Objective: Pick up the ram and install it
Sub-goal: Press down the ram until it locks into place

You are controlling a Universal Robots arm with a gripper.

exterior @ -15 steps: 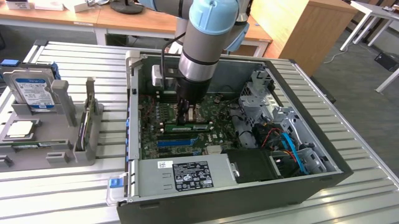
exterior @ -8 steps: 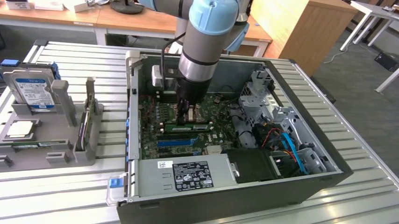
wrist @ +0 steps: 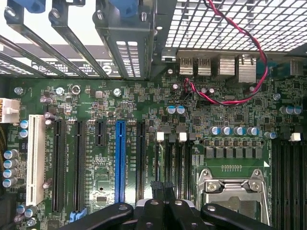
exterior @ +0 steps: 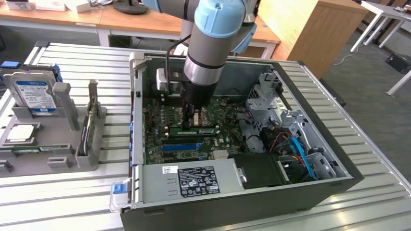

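Observation:
The ram (exterior: 200, 130) is a thin green stick lying along a memory slot on the motherboard (exterior: 160, 120), inside the open computer case (exterior: 308, 82). My gripper (exterior: 188, 124) reaches straight down into the case, and its tips meet the ram's top edge near the end towards the exterior view's left. In the wrist view the gripper (wrist: 162, 186) is shut, its black fingertips (wrist: 156, 188) pressed together over the black memory slots (wrist: 178, 163) beside the processor socket (wrist: 235, 191). Nothing shows between the fingers.
A blue slot (exterior: 183, 146) (wrist: 120, 160) runs close to the ram. A silver power supply (exterior: 192, 179) fills the case's near end, and a metal drive cage (exterior: 276, 103) with cables stands at the exterior view's right. A grey holder (exterior: 61, 125) with a hard drive (exterior: 32, 94) sits outside the case.

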